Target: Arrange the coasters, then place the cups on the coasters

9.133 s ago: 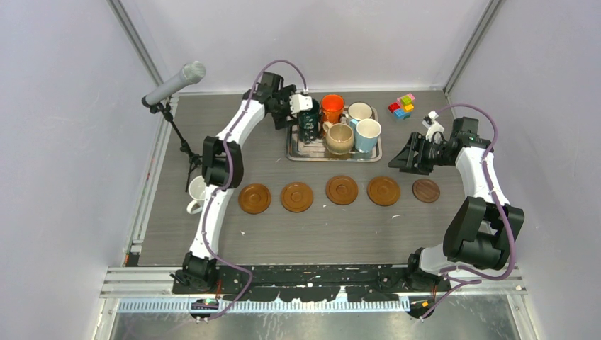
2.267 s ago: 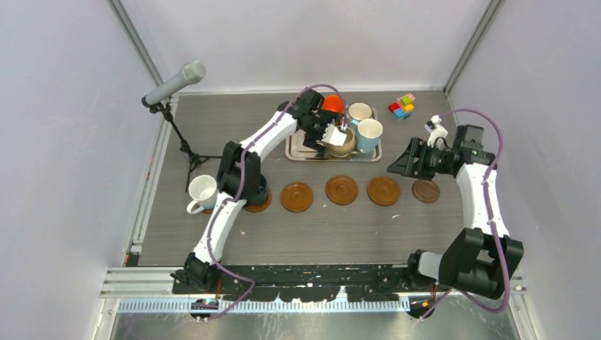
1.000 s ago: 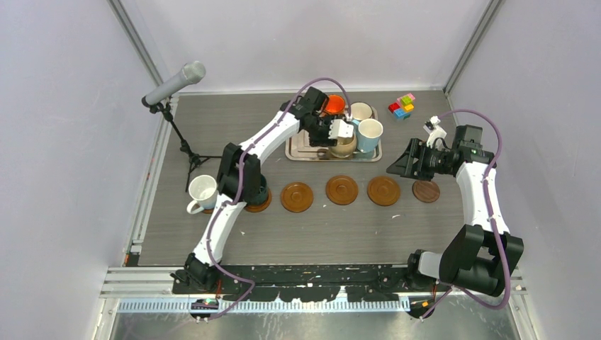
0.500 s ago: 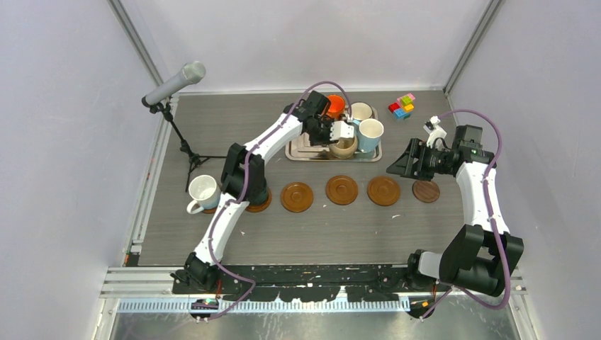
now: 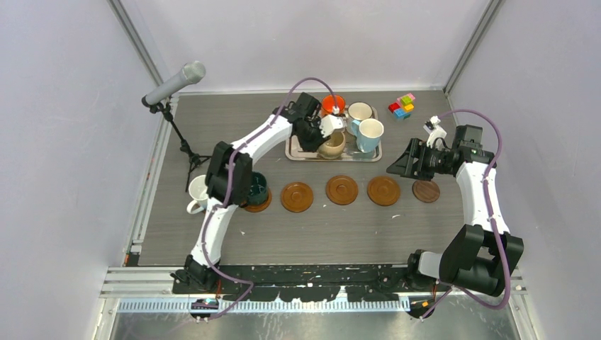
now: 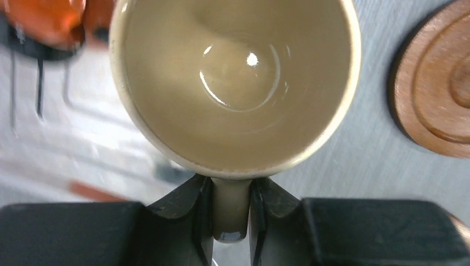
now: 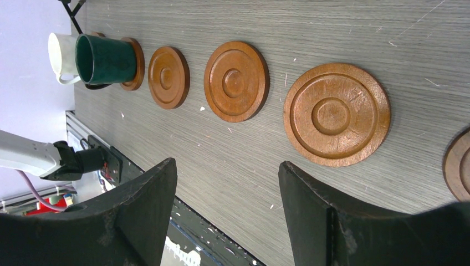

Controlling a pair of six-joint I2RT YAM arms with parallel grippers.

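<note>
The beige cup (image 6: 235, 83) hangs by its handle, nipped between the narrowed jaws of the left pincer (image 6: 231, 191), over the tray (image 5: 291, 154) edge. Beyond that pincer three cups (image 5: 368, 133) wait on the tray; back towards its base the dark green cup (image 5: 256, 189) already sits on one of the coasters (image 5: 341, 190). Four lie bare before the wide, empty right pincer (image 7: 226, 169)

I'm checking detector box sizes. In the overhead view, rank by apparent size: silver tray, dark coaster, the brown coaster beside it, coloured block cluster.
1. silver tray, clearly largest
2. brown coaster
3. dark coaster and block cluster: these look about alike, so I leave them unranked.
</note>
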